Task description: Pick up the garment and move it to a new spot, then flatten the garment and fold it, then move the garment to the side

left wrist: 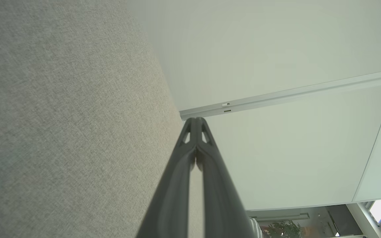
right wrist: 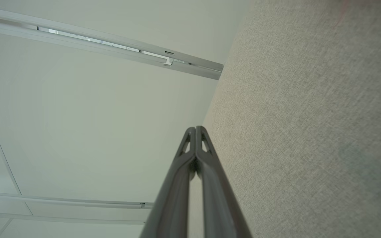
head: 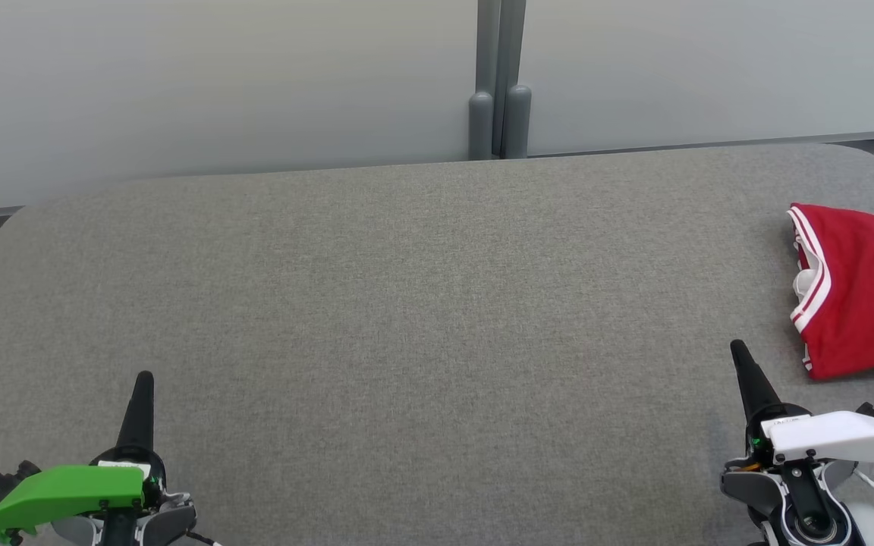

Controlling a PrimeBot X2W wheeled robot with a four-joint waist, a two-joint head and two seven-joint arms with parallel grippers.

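A red garment (head: 866, 292) with white-and-red striped trim lies folded at the right edge of the grey fabric table (head: 407, 303), partly cut off by the picture's edge. My right gripper (head: 738, 349) is held above the table just left of and below the garment, apart from it, fingers pressed together with nothing between them (right wrist: 195, 129). At the lower left my left gripper (head: 145, 377), under its green cover, is also shut and holds nothing (left wrist: 196, 119).
A pale partition wall (head: 217, 83) runs along the table's far edge, with a grey double post (head: 499, 106) at its middle. The table's far corners are rounded. A wide stretch of grey cloth lies between the two grippers.
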